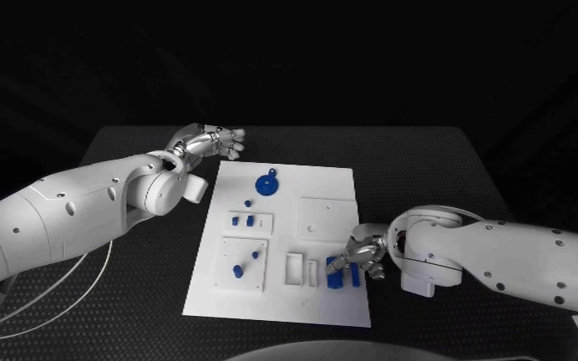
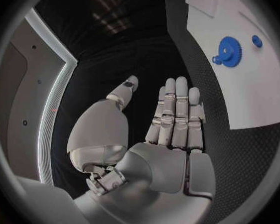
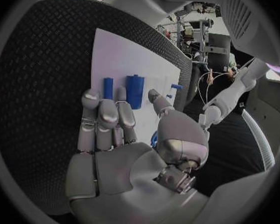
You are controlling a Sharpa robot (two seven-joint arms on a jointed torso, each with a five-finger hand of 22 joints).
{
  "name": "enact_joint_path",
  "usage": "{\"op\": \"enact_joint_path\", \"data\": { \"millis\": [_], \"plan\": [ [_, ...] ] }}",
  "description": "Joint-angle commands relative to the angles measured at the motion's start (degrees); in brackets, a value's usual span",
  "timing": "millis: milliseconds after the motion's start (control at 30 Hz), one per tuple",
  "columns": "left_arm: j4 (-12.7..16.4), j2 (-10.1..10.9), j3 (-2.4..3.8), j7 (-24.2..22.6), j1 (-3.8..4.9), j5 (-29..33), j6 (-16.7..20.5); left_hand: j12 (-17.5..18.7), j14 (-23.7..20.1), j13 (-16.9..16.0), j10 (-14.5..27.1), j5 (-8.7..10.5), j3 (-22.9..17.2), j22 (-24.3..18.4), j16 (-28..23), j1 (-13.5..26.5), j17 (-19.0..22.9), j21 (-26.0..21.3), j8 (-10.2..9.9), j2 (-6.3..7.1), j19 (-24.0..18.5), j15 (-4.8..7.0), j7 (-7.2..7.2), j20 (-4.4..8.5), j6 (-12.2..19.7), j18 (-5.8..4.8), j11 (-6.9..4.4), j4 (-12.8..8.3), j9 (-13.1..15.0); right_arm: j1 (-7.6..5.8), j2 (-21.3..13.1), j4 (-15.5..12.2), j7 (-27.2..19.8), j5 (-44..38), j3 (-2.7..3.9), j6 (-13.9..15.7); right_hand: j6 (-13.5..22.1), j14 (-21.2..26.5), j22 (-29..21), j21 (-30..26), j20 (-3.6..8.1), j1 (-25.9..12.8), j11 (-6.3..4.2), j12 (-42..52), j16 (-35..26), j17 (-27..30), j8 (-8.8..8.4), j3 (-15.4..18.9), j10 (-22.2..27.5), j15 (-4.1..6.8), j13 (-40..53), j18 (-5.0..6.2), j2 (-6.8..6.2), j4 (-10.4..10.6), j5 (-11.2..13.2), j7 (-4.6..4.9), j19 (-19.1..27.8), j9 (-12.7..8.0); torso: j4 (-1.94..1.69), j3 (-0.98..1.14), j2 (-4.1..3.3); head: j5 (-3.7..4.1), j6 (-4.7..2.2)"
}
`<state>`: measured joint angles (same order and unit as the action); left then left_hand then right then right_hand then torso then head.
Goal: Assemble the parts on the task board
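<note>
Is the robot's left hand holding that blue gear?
No, the left hand is flat and holds nothing; the blue gear lies on the task board.

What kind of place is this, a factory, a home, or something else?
Probably a robotics lab or test cell. A white task board with small blue parts lies on a black table, and metal equipment racks stand in the background.

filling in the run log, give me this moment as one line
left hand: open, off the task board, holds nothing | right hand: over blue parts at board's right edge, grip unclear | blue gear: on board
</note>
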<state>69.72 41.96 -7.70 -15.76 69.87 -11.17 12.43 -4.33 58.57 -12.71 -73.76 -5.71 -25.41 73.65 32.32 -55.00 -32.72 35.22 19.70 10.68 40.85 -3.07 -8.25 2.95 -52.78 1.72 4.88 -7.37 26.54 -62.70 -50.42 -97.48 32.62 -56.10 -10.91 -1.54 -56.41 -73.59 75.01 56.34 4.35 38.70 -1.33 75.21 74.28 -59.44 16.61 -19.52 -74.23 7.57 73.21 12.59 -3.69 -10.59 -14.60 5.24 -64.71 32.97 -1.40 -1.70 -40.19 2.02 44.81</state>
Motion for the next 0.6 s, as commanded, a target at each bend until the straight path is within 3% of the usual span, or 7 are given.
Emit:
{"op": "enact_joint_path", "data": {
  "millis": [33, 133, 600],
  "plan": [
    [0.3, 0.0, 0.04, -0.6, 0.01, -1.6, -1.1, 0.2, 0.3, 0.1, 0.4, -0.03, 0.2, 0.1, -0.2, 0.7, -0.1, -0.3, 0.3, -0.1, -0.2, -0.06, 0.0, -0.36, 0.5, 0.38, 0.08, 0.1, -0.1, 0.71, 1.0, 0.5, 0.0, -1.8, -0.05, 1.1, 0.0, -0.2, 0.7, 0.1, 0.15, -0.6, 0.29, -0.4, -0.4, -0.1, -0.32, 0.0, -0.2, -0.4, 0.1, 2.41, -0.06, -0.6, -0.4, 0.13, 0.0, -0.1, 0.03, -0.03, -0.02, -0.44, 0.19],
    [0.4, 0.0, 0.03, -0.6, 0.01, -1.6, -1.1, 0.2, 0.3, 0.1, 0.5, -0.02, 0.2, 0.1, -0.2, 0.8, -0.1, -0.3, 0.3, -0.13, -0.2, -0.06, 0.0, -0.37, 0.5, 0.39, 0.09, 0.1, -0.1, 1.32, 1.7, 1.1, 0.1, -2.4, -0.1, 1.5, -0.1, -0.2, 0.7, 0.1, 0.15, -0.7, 0.3, -0.4, -0.4, -0.1, -0.39, 0.1, -0.2, -0.4, 0.1, 2.41, -0.07, -0.9, -0.4, 0.14, 0.0, -0.2, 0.01, 0.0, -0.01, -0.66, 0.38],
    [0.6, 0.2, 0.03, -0.2, 0.02, -1.6, -1.1, 0.2, 0.3, 0.1, 0.5, 0.08, 0.2, 0.1, -0.3, 0.8, -0.2, -0.4, 0.2, -0.21, -0.2, -0.06, -0.01, -0.37, 0.5, 0.4, 0.09, 0.2, -0.1, 1.77, 4.8, 2.7, 0.4, -6.0, -0.33, 3.4, -0.2, -0.3, 0.6, 0.0, 0.14, -1.3, 0.31, -0.5, -0.6, -0.2, -0.58, 0.3, -0.4, -0.41, 0.3, 2.41, -0.52, -1.7, 0.0, 0.15, 0.0, -0.3, 0.0, -0.15, 0.13, -0.86, 0.81]
  ]
}}
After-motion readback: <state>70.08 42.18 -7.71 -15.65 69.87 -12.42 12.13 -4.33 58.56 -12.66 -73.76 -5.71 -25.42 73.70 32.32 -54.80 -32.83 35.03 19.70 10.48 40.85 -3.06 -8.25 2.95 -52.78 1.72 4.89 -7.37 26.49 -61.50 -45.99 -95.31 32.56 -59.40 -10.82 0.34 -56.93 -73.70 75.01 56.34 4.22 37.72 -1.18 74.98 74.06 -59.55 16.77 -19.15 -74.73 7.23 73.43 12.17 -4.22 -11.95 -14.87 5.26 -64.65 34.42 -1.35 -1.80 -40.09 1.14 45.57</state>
